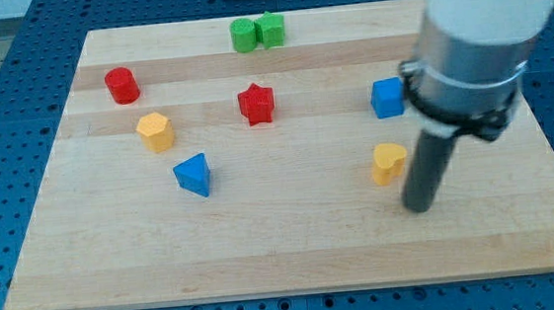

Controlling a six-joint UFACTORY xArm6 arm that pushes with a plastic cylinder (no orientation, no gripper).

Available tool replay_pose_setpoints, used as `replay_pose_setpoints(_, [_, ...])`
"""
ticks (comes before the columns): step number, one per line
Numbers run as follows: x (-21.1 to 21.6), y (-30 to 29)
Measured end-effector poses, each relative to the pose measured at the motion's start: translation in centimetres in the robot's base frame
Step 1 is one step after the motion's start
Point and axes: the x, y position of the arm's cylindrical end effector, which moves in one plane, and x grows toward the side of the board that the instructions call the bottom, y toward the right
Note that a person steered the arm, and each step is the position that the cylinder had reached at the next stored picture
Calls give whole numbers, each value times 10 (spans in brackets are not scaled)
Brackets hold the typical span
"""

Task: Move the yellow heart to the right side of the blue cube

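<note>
The yellow heart (389, 162) lies on the wooden board (294, 243) at the view's right of centre. The blue cube (387, 98) sits above it, toward the view's top, with a gap between them. My tip (419, 206) rests on the board just to the lower right of the yellow heart, close to it; I cannot tell if they touch. The arm's grey and white body (472, 50) hangs over the area right of the blue cube and hides the board there.
A red star (256, 104) sits near the centre. A blue triangular block (193, 174) and a yellow hexagonal block (155, 131) lie to the left. A red cylinder (122, 85) is at the upper left. Two green blocks (256, 32) sit together at the top edge.
</note>
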Motion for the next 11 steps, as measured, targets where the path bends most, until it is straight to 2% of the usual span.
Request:
replay_pose_setpoints(1, [-6,-55])
replay_pose_setpoints(2, [-41,-34])
replay_pose_setpoints(4, [-82,77])
replay_pose_setpoints(7, [-61,98])
replay_pose_setpoints(9, [-136,96])
replay_pose_setpoints(10, [-130,93])
replay_pose_setpoints(11, [-104,86])
